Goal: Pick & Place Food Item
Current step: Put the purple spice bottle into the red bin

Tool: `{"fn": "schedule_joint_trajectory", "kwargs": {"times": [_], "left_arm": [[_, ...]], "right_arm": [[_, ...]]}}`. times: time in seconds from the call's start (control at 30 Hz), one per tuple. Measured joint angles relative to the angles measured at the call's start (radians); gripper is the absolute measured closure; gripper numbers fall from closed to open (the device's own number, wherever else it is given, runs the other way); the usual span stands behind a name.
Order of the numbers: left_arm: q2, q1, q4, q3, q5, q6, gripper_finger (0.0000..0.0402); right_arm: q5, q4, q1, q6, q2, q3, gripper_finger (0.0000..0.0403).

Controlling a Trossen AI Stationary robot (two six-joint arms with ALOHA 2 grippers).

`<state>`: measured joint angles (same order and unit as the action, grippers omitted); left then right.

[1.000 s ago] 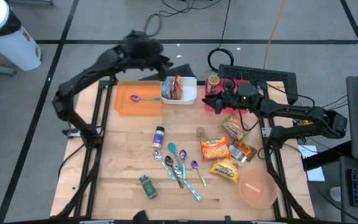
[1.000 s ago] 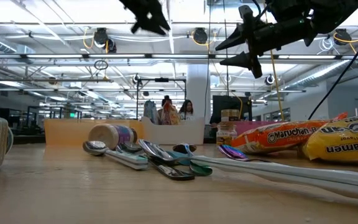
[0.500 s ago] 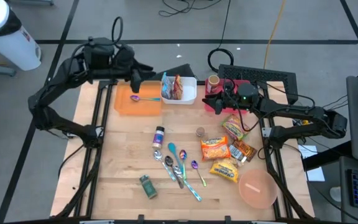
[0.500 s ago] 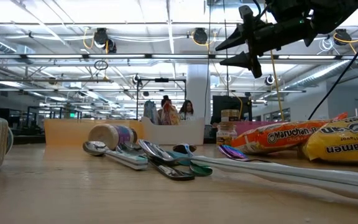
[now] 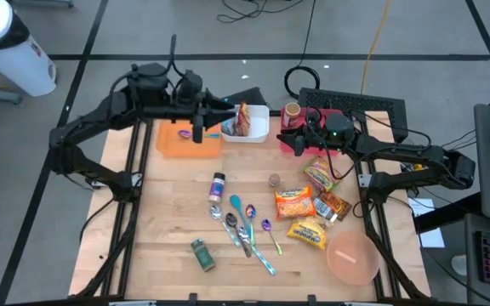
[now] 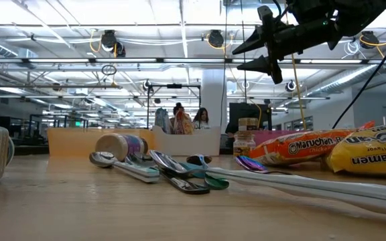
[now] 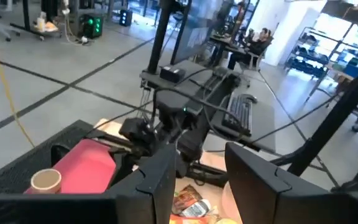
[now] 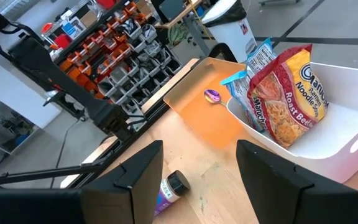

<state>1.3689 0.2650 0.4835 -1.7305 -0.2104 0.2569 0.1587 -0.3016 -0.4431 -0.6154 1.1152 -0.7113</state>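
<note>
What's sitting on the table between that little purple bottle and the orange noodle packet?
From above, one small brown round object sits between the purple bottle and the orange noodle packet; the heads of two spoons lie there too.

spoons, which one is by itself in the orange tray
The purple spoon lies alone in the orange tray; the other spoons lie bunched on the bare wood at the table's middle.

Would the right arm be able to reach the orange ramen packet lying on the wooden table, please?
Probably yes. The right gripper hangs open above the pink tray at the table's far edge, and the orange ramen packet lies uncovered just nearer, with only a smaller snack packet between them.
</note>
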Motion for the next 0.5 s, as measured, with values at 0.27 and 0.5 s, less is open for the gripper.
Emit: {"fn": "schedule_joint_trajectory", "kwargs": {"times": [0.27, 0.5], "left_arm": [[0.008, -0.010, -0.031, 0.157, -0.007, 0.067, 0.0256], [0.006, -0.037, -0.135, 0.278, -0.130, 0.146, 0.0256]], "right_arm": [[-0.001, 0.000, 0.000, -0.001, 0.000, 0.000, 0.0206], [0.000, 0.000, 0.000, 0.001, 0.000, 0.000, 0.0206]]}}
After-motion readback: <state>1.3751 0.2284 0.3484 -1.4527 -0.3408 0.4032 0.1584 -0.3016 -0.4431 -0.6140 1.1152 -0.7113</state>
